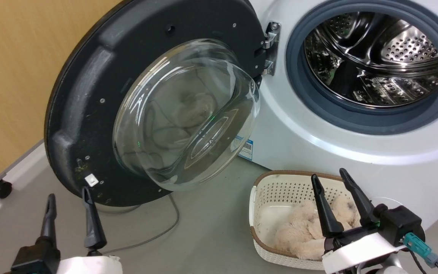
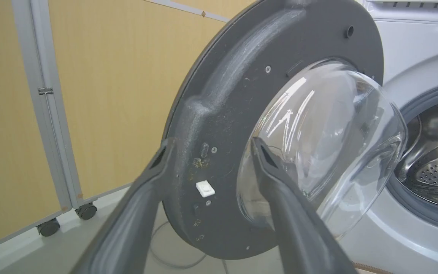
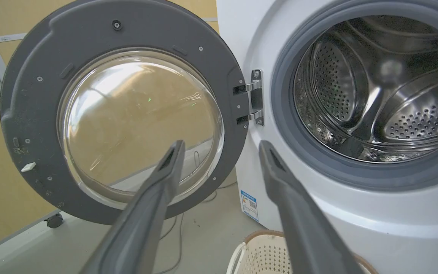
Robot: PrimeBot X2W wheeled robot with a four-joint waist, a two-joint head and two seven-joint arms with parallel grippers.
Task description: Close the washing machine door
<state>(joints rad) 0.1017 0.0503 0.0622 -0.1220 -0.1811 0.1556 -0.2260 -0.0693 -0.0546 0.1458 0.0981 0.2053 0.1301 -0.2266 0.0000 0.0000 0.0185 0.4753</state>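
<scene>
Dark left end effector [image 1: 69,192], bulging glass washing machine door [image 1: 89,95]

Tan panel wall [image 1: 13,76], grey floor [image 1: 211,228], caster [image 1: 0,189], grey cable [image 1: 158,228]

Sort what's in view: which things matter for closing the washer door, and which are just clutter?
For the job:
- washing machine door, swung wide open
- washing machine, drum opening exposed
- left gripper and right gripper, both open, holding nothing

Lying about:
- cream basket on the floor, with fluffy pale cloths inside
- grey cable on the floor
- caster
</scene>
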